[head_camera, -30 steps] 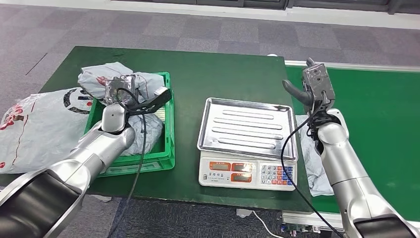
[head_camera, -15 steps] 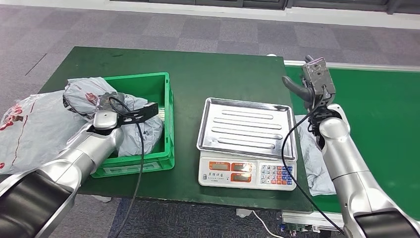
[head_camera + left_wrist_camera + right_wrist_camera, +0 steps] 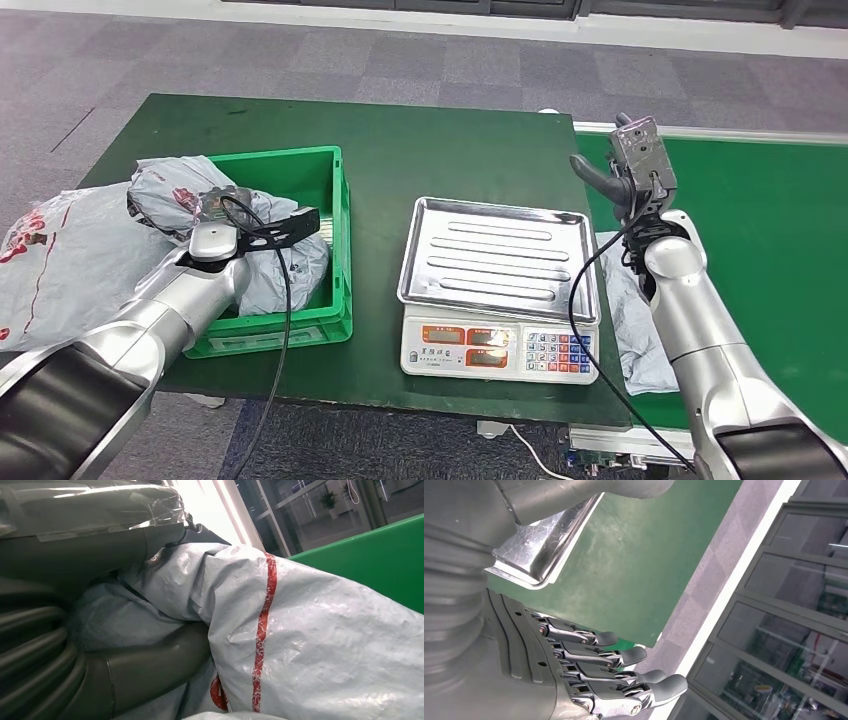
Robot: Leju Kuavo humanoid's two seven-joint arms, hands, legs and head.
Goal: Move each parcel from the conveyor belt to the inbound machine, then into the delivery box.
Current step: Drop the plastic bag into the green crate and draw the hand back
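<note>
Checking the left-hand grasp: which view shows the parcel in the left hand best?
The left wrist view: the grey parcel with its red stripe is seen up close, pressed against the left hand. The head view shows it whole over the green crate's left wall, but small and partly behind the hand. The right wrist view faces the scale tray instead.

Grey carpet-tile floor ahead of me, squares in lighter and darker grey, some purplish. White strip runs along its far edge, dark glazed panels just past it. Dark green tabletop sits in front of me on that floor. My right wrist view shows tall glass partitions with grey frames beside the carpet. My left wrist view shows a bright window, glare washed out, shelving and a potted plant behind glass
</note>
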